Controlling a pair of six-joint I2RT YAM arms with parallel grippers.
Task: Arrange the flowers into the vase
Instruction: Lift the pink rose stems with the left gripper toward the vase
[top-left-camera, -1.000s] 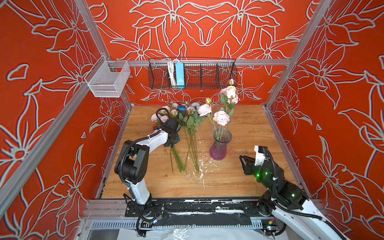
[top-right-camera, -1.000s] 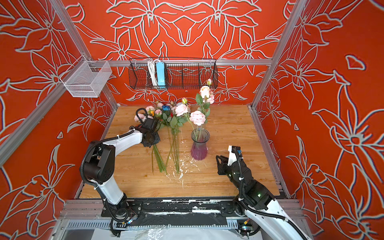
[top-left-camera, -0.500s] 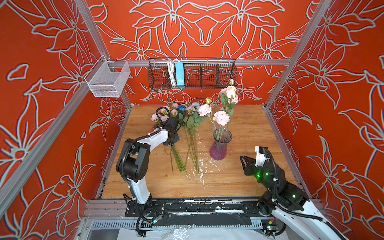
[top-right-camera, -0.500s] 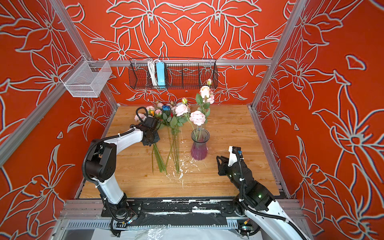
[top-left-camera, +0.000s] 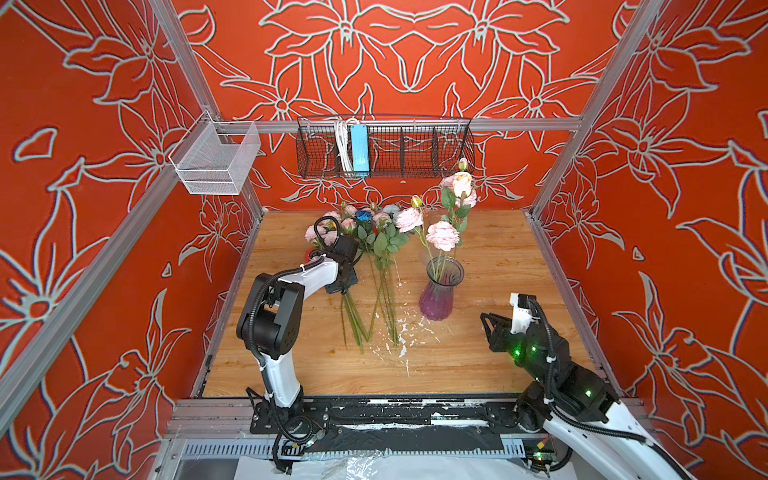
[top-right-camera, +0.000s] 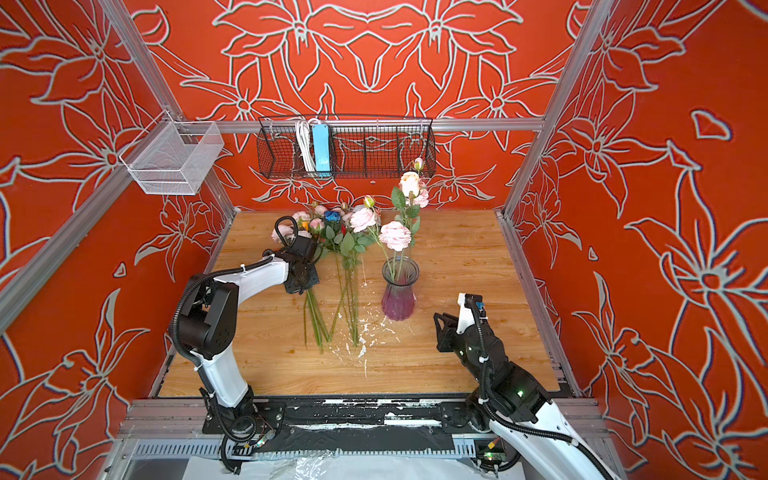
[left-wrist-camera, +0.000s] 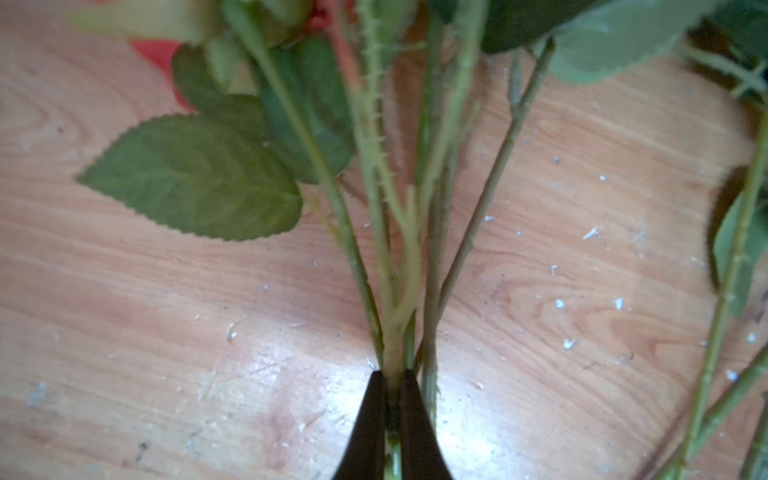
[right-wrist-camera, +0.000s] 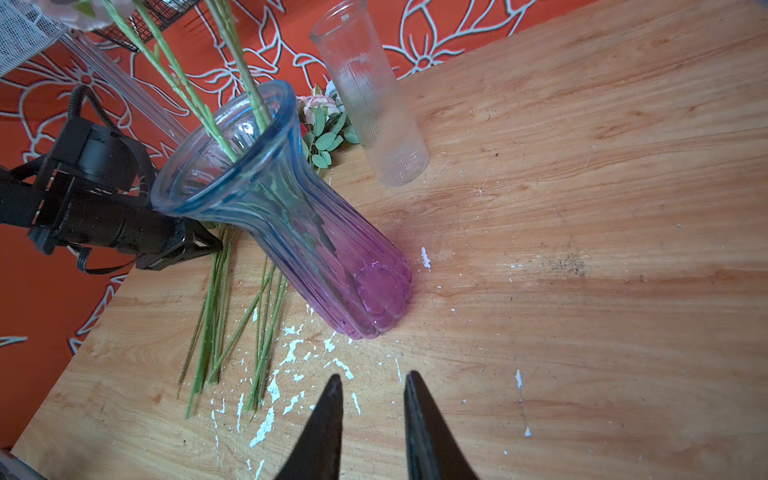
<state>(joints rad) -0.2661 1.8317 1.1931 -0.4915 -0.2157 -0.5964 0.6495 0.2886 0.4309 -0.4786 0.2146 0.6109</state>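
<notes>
A ribbed glass vase (top-left-camera: 438, 299) (top-right-camera: 399, 299) (right-wrist-camera: 332, 257), blue at the rim and purple at the base, stands mid-table with three pink and cream flowers (top-left-camera: 442, 235) in it. To its left, a bunch of flowers (top-left-camera: 374, 241) (top-right-camera: 345, 241) lies flat with the stems (left-wrist-camera: 478, 216) toward the front. My left gripper (left-wrist-camera: 390, 374) (top-left-camera: 345, 291) is down on those stems, shut on one pale green stem (left-wrist-camera: 409, 257). My right gripper (right-wrist-camera: 372, 376) (top-left-camera: 484, 318) hovers open and empty, well above the table right of the vase.
A clear ribbed glass cylinder (right-wrist-camera: 374, 104) stands behind the vase. White flecks (top-left-camera: 399, 332) dot the wood near the stem ends. On the back wall hangs a black wire basket (top-left-camera: 384, 149); a white mesh basket (top-left-camera: 216, 164) hangs at the left corner.
The left gripper's jaws have closed on a stem in the lying bunch, and the left arm has shifted slightly. The right arm has not moved.
</notes>
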